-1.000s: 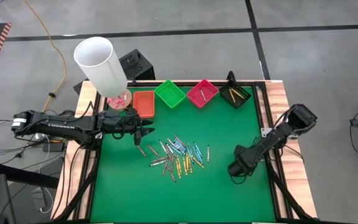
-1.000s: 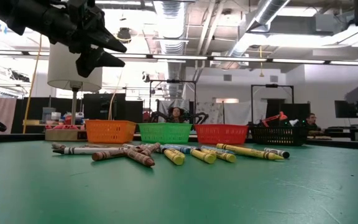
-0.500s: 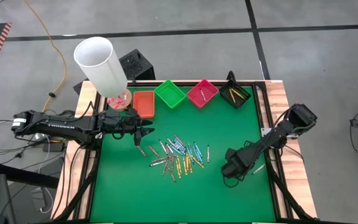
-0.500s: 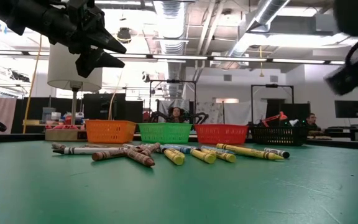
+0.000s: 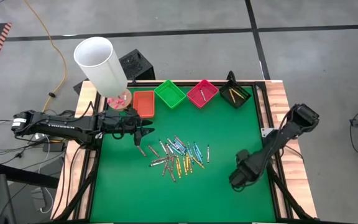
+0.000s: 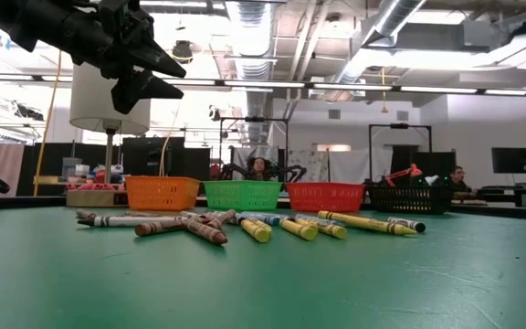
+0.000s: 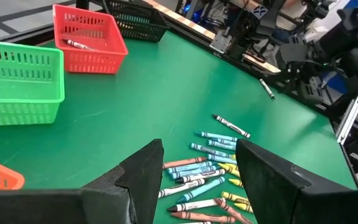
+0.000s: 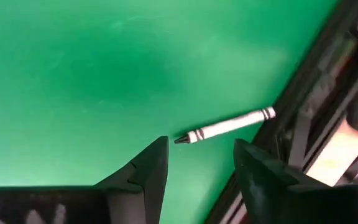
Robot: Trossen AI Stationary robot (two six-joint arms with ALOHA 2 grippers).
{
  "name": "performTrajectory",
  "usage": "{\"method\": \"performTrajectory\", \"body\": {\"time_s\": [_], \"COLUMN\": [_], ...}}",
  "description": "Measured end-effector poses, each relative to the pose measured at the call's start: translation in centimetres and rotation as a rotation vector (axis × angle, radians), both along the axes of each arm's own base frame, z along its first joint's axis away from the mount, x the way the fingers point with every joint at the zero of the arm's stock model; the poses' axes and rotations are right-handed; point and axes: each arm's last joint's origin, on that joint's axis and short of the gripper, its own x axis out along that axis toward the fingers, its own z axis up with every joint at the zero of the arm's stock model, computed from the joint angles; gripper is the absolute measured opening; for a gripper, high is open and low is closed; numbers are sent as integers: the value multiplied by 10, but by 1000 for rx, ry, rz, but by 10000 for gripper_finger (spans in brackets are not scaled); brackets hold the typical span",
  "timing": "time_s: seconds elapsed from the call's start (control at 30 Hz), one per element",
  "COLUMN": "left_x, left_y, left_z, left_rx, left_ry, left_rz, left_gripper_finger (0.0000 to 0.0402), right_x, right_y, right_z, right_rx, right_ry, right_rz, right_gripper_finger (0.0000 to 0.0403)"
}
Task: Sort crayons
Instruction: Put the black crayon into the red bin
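Green surface (image 5: pixel 135 193): the right claw (image 8: pixel 197 163) is held open over a stray white crayon (image 8: pixel 225 127), likely for pickup; the left claw (image 7: pixel 197 168), open, is poised above the crayons (image 5: pixel 178 154).

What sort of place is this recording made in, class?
Probably a robotics lab or workshop: exposed ceiling ducts, monitors and equipment racks behind, and a green-topped table fitted with two robot arms over scattered crayons.

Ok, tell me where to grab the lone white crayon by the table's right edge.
Probably best: grip the white crayon at mid-length, straight from above, jaws closing across its thin width. It lies flat on the mat, its blunt end close to the dark edge rail, so favour the pointed half. The right gripper hangs open beside it.
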Motion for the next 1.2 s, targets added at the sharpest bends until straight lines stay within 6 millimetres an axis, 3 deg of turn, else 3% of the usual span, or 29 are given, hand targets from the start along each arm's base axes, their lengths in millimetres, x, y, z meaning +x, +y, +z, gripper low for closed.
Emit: {"method": "performTrajectory", "body": {"time_s": [0.33, 0.63, 1.2], "left_x": [0, 0, 0], "left_y": [0, 0, 0], "left_z": [0, 0, 0], "left_rx": [-5, -5, -5], "left_ry": [-1, -1, 0], "left_rz": [1, 1, 1], "left_gripper_finger": [192, 192, 192], "right_x": [-24, -27, -28], "right_y": [11, 7, 10], "right_z": [-10, -28, -32], "right_rx": [-154, -120, -103], "right_ry": [-32, -20, 42], "right_rz": [-258, -295, -301], "right_gripper_finger": [174, 168, 148]}}
